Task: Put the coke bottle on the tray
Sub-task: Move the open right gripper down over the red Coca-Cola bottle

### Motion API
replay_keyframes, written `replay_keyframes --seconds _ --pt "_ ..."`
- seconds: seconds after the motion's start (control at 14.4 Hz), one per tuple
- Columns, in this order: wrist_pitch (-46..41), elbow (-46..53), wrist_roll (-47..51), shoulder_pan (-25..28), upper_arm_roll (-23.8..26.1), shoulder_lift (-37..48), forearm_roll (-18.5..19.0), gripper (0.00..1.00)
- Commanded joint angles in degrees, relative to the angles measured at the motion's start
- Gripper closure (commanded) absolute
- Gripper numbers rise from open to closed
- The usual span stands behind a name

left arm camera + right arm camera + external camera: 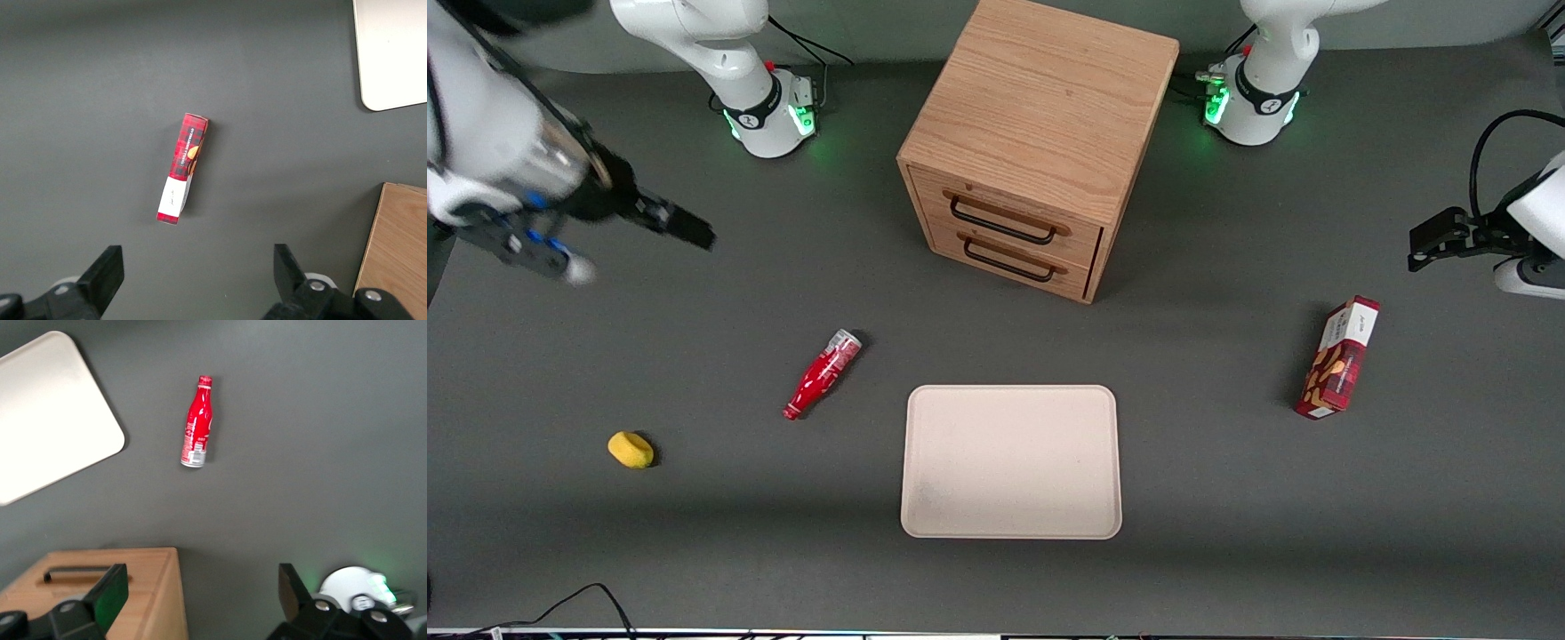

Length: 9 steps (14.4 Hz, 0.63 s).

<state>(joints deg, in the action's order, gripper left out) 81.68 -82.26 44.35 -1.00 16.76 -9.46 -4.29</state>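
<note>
The coke bottle (822, 373), slim and red, lies on its side on the dark table. It is beside the tray, toward the working arm's end, with its cap pointing nearer the front camera. It also shows in the right wrist view (198, 422). The beige tray (1011, 460) lies flat and bare in front of the wooden drawer cabinet, and also shows in the right wrist view (53, 413). My right gripper (694, 233) hangs above the table, farther from the front camera than the bottle and well apart from it. It is open and empty (201, 577).
A wooden two-drawer cabinet (1032, 133) stands at the table's middle, farther from the front camera than the tray. A small yellow object (631, 449) lies toward the working arm's end. A red snack box (1338, 358) lies toward the parked arm's end.
</note>
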Motion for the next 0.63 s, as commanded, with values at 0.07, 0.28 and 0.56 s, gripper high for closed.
replay_keyframes --seconds 0.07,0.28,0.56 --pt "8.2 0.1 10.4 0.3 2.3 -12.9 1.0 0.00" --pt "17.5 -6.0 13.4 0.6 2.2 -17.5 4.4 0.00" --pt "31.5 -16.0 16.2 0.6 2.2 -19.8 7.8 0.00"
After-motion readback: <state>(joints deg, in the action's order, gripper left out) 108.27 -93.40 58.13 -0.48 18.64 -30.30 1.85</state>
